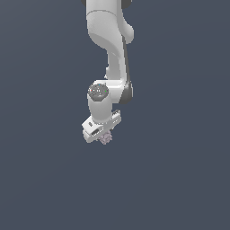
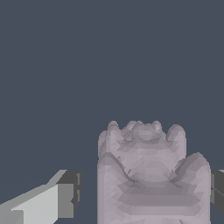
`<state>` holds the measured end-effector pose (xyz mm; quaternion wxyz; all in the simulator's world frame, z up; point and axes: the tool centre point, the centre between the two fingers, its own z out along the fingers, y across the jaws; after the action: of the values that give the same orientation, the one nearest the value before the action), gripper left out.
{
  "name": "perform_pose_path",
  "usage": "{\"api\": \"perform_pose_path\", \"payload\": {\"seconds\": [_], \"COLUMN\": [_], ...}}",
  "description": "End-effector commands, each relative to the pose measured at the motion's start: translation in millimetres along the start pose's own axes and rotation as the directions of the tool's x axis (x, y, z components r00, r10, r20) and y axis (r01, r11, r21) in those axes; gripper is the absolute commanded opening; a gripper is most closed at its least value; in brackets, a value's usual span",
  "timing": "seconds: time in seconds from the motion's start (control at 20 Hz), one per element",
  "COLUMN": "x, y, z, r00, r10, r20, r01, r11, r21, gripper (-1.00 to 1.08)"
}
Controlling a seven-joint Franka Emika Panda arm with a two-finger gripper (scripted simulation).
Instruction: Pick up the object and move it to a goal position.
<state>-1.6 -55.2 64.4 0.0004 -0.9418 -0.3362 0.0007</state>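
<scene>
1. Pincer [image 1: 104, 136]: seen in the exterior view at the lower end of the white arm, with its white body tilted so the side toward the exterior view's left sits lower. The fingertips are largely hidden there behind the pincer body and the object.

2. Pincer state: in the wrist view two dark finger pads [image 2: 70, 192] show, one on each side of the object. The far pad touches or all but touches the object's side at the frame edge; the other stands apart from it with a clear gap of background between. The jaws are therefore spread and not clamped on the object.

3. Object [image 1: 106, 138]: a small pale lilac-grey lump with a knobbly surface, directly below the pincer body in the exterior view, at about 5 o'clock from the pincer's centre. In the wrist view the object [image 2: 151, 175] fills much of the space between the pads, nearer one pad than the other.

4. Arm [image 1: 108, 54]: white links run from 12 o'clock down to a round grey-capped joint just above the pincer.

5. Surface [image 1: 179, 179]: uniform dark blue-grey throughout both views. Whether the object rests on it cannot be told.
</scene>
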Motion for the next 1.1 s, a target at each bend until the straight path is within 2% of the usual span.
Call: {"api": "perform_pose_path", "payload": {"seconds": [0.0, 0.1, 0.15, 0.75, 1.05], "x": [0.5, 0.9, 0.9, 1.7, 14.2], "y": [0.8, 1.1, 1.1, 1.2, -6.4], "z": [5.4, 6.2, 6.2, 4.2, -14.3], "r00": [1.000, 1.000, 1.000, 1.000, 1.000], "r10": [0.000, 0.000, 0.000, 0.000, 0.000], "r20": [-0.001, -0.001, -0.001, -0.002, -0.002], "r01": [0.000, 0.000, 0.000, 0.000, 0.000], "r11": [1.000, 1.000, 1.000, 1.000, 1.000], "r21": [-0.001, -0.001, -0.001, -0.002, -0.002], "gripper": [1.00, 1.00, -1.00, -1.00, -1.00]}}
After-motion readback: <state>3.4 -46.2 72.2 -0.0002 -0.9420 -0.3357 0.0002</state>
